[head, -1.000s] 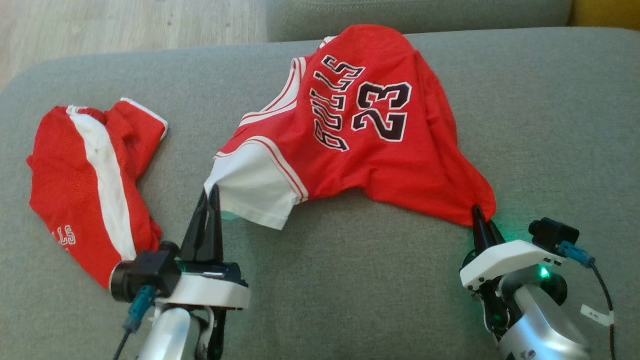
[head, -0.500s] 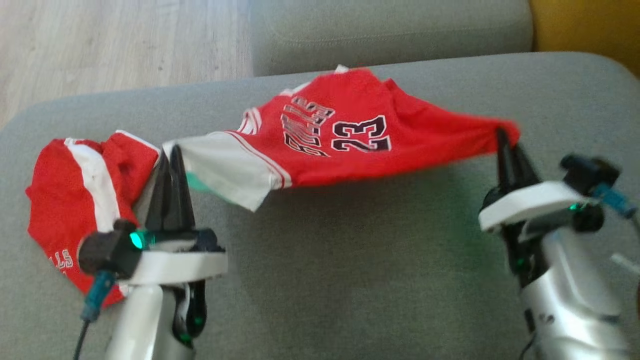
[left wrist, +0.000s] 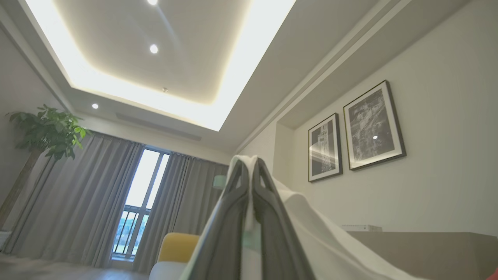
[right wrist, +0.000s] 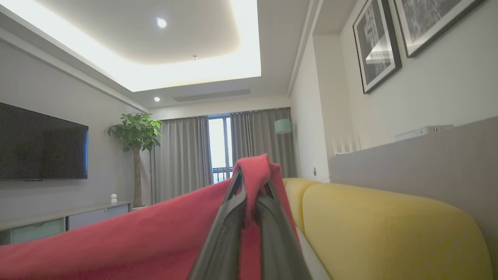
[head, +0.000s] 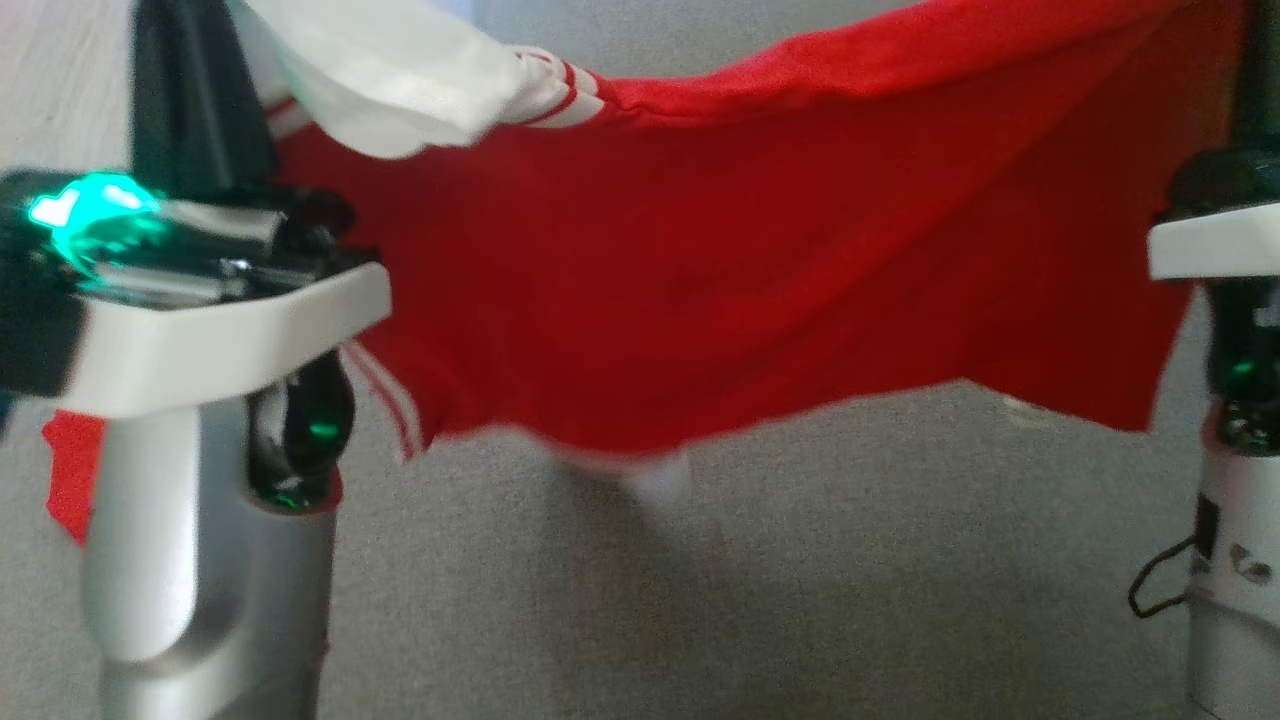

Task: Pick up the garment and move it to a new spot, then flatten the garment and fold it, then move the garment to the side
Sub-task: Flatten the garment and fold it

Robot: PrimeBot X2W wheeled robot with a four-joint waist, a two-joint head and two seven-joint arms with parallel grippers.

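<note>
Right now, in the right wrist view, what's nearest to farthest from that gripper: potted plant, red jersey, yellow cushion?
1. The red jersey, held in the jaws of the right gripper.
2. The yellow cushion, close on the right.
3. The potted plant, far off, left.

red jersey, white sleeve w/ red-white stripe trim at upper left, hanging in the air, stretched wide btwn its two top corners, bottom hem sagging loose n blurry
</note>
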